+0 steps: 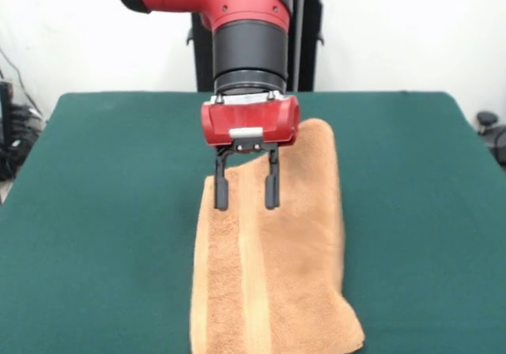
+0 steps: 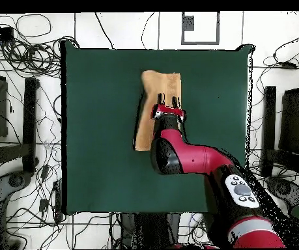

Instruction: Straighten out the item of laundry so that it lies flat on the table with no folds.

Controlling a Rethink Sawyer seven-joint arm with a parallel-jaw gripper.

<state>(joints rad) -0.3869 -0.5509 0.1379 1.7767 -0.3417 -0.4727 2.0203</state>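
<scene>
Towel (image 1: pixel 273 267) first, since it sits nearest the front camera: the light orange-tan cloth runs from the 6 o'clock edge of that view up toward the middle of the green table (image 1: pixel 103 212), a long narrow strip with a paler woven band running its length. Its narrow shape, and the rounded long side toward 3 o'clock, suggest it is doubled over lengthwise, though no loose top edge shows clearly.

Above its far half hangs the gripper (image 1: pixel 247 192), red body down, the two black fingers (image 1: pixel 221 190) spread apart with towel showing between them and nothing held. Whether the tips touch the terry cannot be told from here.

Risks, as I judge them: closing on the middle of the strip could pinch both layers at once, so a pull would drag the whole towel instead of opening the fold. A shallow pinch on thick pile could slip. A pull toward the near edge could carry cloth off the table.

The front view shows the finger spread and the band; the overhead view hides the towel's robot-side end under the arm, yet shows the towel (image 2: pixel 159 91) lying toward 12 o'clock of the table, well inside its edges.
</scene>
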